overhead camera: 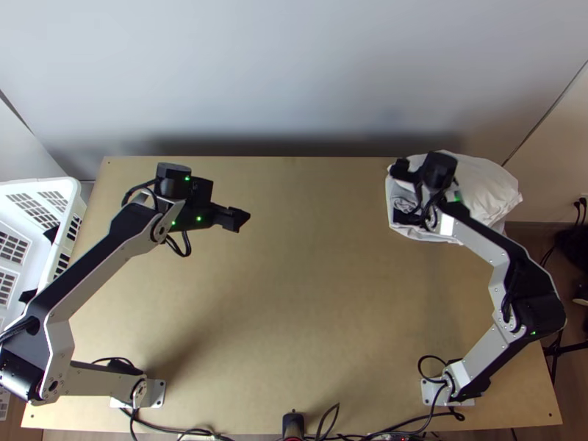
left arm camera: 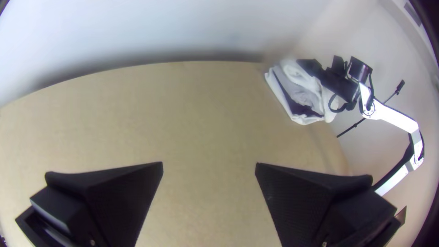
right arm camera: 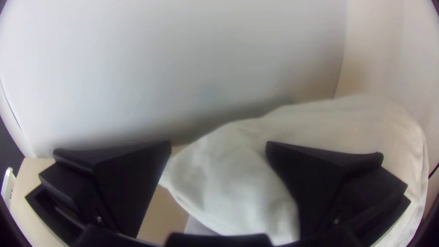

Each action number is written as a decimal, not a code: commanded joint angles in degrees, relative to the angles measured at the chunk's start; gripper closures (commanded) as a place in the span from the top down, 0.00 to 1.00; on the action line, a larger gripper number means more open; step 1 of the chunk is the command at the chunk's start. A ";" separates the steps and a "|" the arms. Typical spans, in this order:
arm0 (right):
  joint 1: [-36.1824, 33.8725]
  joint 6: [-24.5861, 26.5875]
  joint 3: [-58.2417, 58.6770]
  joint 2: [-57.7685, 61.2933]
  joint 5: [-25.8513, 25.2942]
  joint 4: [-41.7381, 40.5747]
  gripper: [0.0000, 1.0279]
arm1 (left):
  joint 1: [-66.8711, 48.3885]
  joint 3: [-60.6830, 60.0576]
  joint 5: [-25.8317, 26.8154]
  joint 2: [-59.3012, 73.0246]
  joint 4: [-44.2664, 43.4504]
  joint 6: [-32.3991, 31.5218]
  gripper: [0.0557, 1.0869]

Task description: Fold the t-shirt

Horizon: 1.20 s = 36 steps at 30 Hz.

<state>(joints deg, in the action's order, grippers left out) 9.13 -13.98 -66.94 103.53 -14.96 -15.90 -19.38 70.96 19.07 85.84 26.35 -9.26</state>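
Pale wall (overhead camera: 294, 73) backs the desk (overhead camera: 309, 294); in the top view the white cloth (overhead camera: 481, 187), presumably the t-shirt, lies bunched at the far right corner: best pinch one layer, then draw it gently to mid-desk. The left wrist view adds a dark band (left arm camera: 295, 104) among its folds, the left tool (left arm camera: 209, 165) parted. The right wrist view shows the right tool (right arm camera: 219, 144) apart too, close over the cloth.
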 commanded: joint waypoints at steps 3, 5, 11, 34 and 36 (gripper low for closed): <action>1.42 -2.28 10.95 1.50 0.20 -2.29 0.93 | -0.93 -5.48 -0.09 -0.06 -5.52 -1.47 0.95; 1.42 -1.23 13.50 2.47 0.02 -6.07 0.94 | -1.19 -6.27 -0.09 -0.06 -6.57 -2.26 0.95; 1.77 2.20 15.43 -0.34 -1.65 -8.97 0.94 | -1.28 -7.24 -0.09 -0.59 -7.63 -2.87 0.95; 11.09 11.60 28.27 -60.20 -4.46 -4.31 0.95 | 9.71 -30.88 -12.74 -29.68 -30.57 -6.92 0.95; 13.02 11.87 33.36 -66.35 -4.37 -4.75 0.95 | 13.05 -36.42 -13.45 -35.39 -33.64 -6.92 0.95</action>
<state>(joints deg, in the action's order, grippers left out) 17.23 -1.87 -46.83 56.62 -19.70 -20.60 -13.67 47.81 8.23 63.18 0.05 -15.57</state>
